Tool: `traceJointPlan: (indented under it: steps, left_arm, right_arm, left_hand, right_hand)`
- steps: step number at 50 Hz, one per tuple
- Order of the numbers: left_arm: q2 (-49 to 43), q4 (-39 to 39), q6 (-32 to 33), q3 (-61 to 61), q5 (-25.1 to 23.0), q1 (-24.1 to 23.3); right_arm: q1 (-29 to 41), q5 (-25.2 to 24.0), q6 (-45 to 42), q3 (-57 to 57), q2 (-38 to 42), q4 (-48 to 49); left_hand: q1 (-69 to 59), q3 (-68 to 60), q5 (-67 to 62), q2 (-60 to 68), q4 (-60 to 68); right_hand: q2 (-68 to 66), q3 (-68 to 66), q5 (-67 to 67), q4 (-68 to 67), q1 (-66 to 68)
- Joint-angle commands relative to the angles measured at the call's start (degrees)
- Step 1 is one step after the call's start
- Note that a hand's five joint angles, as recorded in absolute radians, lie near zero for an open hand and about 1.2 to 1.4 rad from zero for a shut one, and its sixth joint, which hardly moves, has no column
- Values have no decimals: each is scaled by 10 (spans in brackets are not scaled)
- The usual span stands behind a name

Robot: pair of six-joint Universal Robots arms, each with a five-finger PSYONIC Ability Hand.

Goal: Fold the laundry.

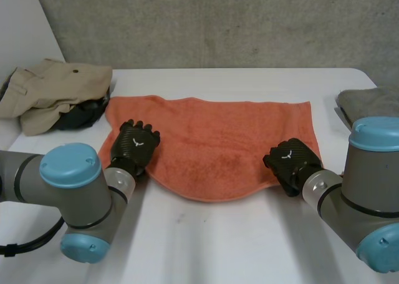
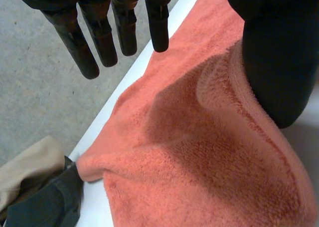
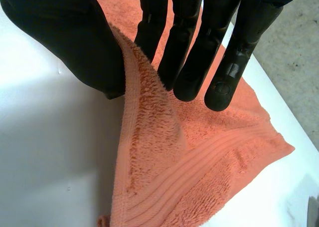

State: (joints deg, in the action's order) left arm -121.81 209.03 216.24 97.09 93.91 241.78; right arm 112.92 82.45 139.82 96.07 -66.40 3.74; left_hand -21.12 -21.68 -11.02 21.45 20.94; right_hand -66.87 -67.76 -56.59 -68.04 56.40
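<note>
An orange towel [image 1: 218, 140] lies spread across the middle of the white table [image 1: 206, 246], its near edge curving toward me. My left hand [image 1: 133, 143] rests at the towel's near left corner. In the left wrist view its fingers [image 2: 99, 37] are straight and lifted off the towel [image 2: 199, 152], while the thumb [image 2: 274, 62] lies beside a raised ridge of cloth; nothing is pinched. My right hand [image 1: 288, 161] is at the near right edge. There a fold of the towel [image 3: 164, 177] is pinched between thumb [image 3: 75, 32] and fingers [image 3: 194, 52].
A beige garment [image 1: 53, 90] lies on a dark one [image 1: 81, 115] at the back left, just off the towel's far left corner. A grey cloth [image 1: 368, 103] sits at the table's right edge. The near table strip is bare.
</note>
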Motion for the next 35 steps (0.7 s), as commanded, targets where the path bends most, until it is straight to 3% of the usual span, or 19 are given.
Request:
traceJointPlan:
  steps: [1, 16, 28, 35]
  left_arm:
    - [19, 1, -1, 16, 8, 20]
    - [75, -20, -7, 50, 1, 123]
    - [116, -151, -9, 59, -154, 200]
    - [106, -170, -1, 60, -184, 217]
  right_arm:
    - [-5, -2, 16, 10, -4, 0]
    - [-58, 3, 12, 8, -4, 20]
    - [-77, 0, 2, 0, -2, 27]
    - [-75, -2, 6, 0, -2, 27]
  left_hand:
    - [28, 34, 27, -32, -27]
    - [40, 46, 39, -43, -38]
    - [47, 52, 46, -50, -45]
    - [43, 49, 42, -47, -42]
  right_hand:
    - [-131, -122, -134, -120, 236]
    - [-131, -122, -134, -120, 236]
    - [-131, -122, -134, -120, 236]
    - [-131, -122, -134, -120, 236]
